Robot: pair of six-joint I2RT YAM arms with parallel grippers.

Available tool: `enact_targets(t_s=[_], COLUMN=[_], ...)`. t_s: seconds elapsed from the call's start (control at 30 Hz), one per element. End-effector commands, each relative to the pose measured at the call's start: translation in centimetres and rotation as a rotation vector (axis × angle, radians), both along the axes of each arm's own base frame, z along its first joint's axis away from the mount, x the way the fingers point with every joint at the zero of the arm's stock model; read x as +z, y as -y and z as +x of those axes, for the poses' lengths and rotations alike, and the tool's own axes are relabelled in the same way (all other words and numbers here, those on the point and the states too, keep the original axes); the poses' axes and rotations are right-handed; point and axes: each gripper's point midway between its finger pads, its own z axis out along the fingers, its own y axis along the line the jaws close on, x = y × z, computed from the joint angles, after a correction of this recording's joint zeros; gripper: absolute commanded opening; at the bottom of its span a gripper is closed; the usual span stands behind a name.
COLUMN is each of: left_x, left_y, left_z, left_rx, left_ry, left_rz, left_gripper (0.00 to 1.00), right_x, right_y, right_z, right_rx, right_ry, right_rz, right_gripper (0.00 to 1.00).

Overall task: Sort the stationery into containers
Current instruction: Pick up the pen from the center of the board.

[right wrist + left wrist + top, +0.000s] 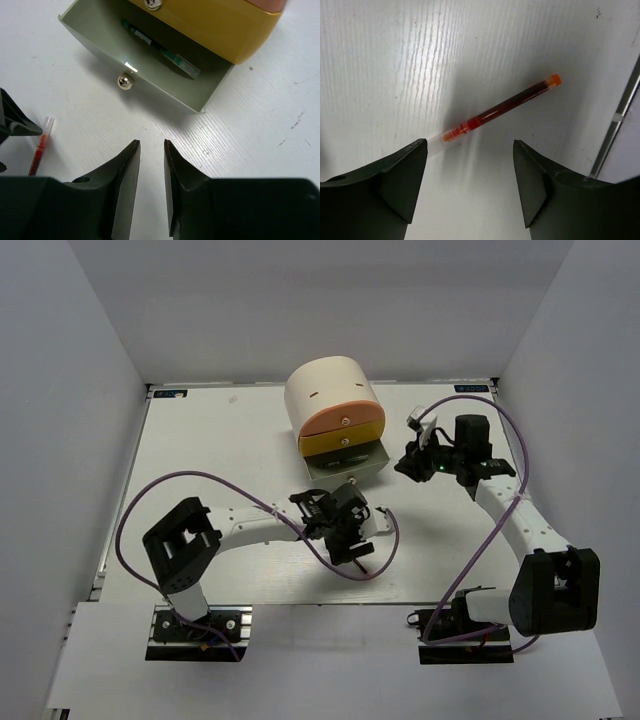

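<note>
1. Left arm reached low across the white desk (380, 60), wrist pitched down. Left pincer (470, 160) spread wide, gripping nothing.
2. Thin red pen with orange end cap (500, 107) lay slantwise on the desk just ahead of the jaws, its clear end beside one finger.
3. Step judged: fetching this pen. Next move calls for squaring the jaws across the barrel, lowering, then closing.
4. Right pincer (151, 150) hovered narrowly parted and empty, near the pulled-out grey-green drawer (170, 95), which held a green pen (160, 50).
</note>
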Motion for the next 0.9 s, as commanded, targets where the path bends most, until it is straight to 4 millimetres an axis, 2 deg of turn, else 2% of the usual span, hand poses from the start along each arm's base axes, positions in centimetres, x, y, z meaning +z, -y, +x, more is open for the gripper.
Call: enact_targets(t_s=[0.0,0.07,0.1,0.27,0.37,0.4,0.5,0.6,0.8,0.87], left_x=[-0.2,-0.2,-0.9,-1.6,-2.0,-2.1,-3.2,-4.0,-4.0,-2.6], left_y=[1.3,1.9,1.8,2.1,2.0,1.8,1.4,0.9,1.0,1.6], left_z=[0.5,0.5,0.5,0.9,0.8,0.5,-0.6,-1.0,-1.4,-1.1], left_rx=[-0.075,-0.101,-0.102,-0.104,-0.104,-0.111,-0.132,-0.137,-0.086,-0.033], left_ry=[0.050,0.063,0.053,0.060,0.055,0.040,0.001,-0.025,-0.064,-0.056], left_rz=[0.009,0.011,0.026,0.045,0.053,0.058,0.087,0.114,0.106,0.058], left_gripper=[0.79,0.78,0.78,0.75,0.66,0.56,0.40,0.34,0.16,0.13], right_x=[0.3,0.0,0.1,0.0,-0.3,-0.2,-0.3,-0.6,-0.7,-0.8], right_y=[0.9,1.0,1.2,1.7,2.0,2.1,2.3,2.5,2.6,2.7], right_z=[-0.2,-0.3,-0.3,-0.4,-0.5,-0.5,-0.7,-0.8,-1.1,-1.2], right_rx=[-0.024,-0.024,-0.028,-0.041,-0.045,-0.048,-0.050,-0.052,-0.047,-0.046], right_ry=[0.006,-0.007,-0.011,-0.022,-0.027,-0.027,-0.034,-0.042,-0.036,-0.035], right_rz=[0.008,0.014,0.018,0.034,0.038,0.041,0.051,0.057,0.058,0.055], right_gripper=[0.32,0.32,0.32,0.32,0.32,0.32,0.32,0.32,0.32,0.32])
